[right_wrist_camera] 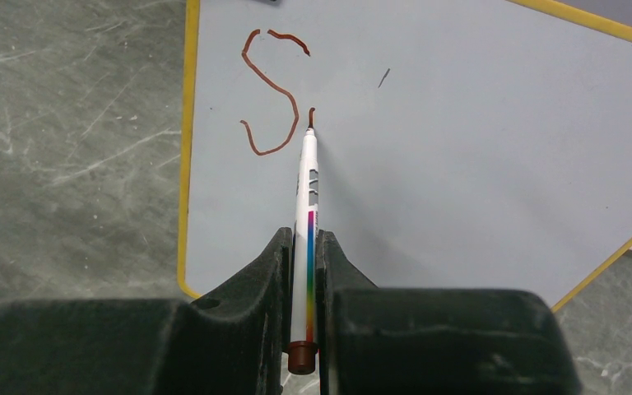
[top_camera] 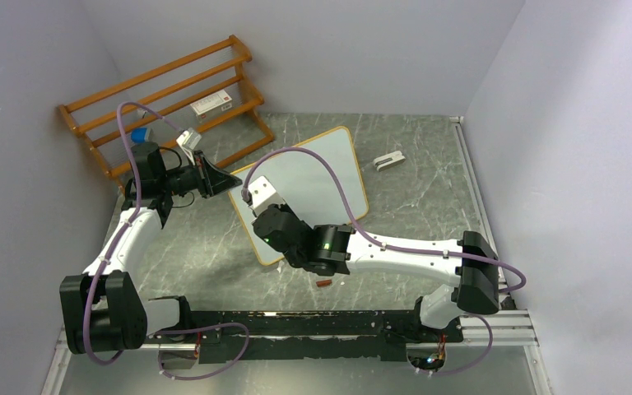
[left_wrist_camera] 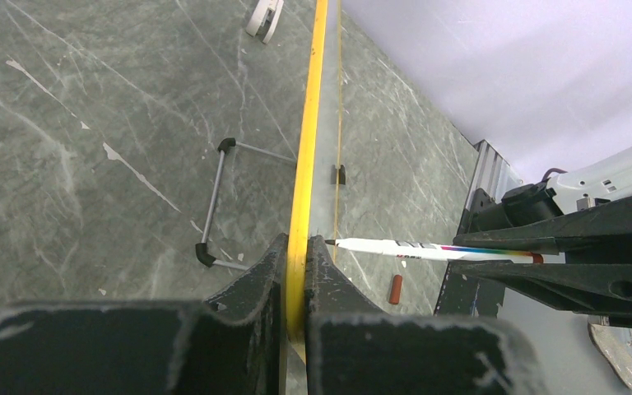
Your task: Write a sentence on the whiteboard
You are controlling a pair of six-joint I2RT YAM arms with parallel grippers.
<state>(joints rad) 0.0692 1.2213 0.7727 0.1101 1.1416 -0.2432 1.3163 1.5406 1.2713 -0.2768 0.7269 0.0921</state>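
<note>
Board: white rounded whiteboard, yellow rim, on your grey marbled bench.
Writing: reddish-brown "S".
Left hand: clamped on the rim.
Right hand: clamps rainbow-striped white marker.

whiteboard — near corner hidden under right arm | box on rack — label too small to read

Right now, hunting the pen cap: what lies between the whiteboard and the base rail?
A small brown cap on the table, by the right arm; the top view shows it.
</note>
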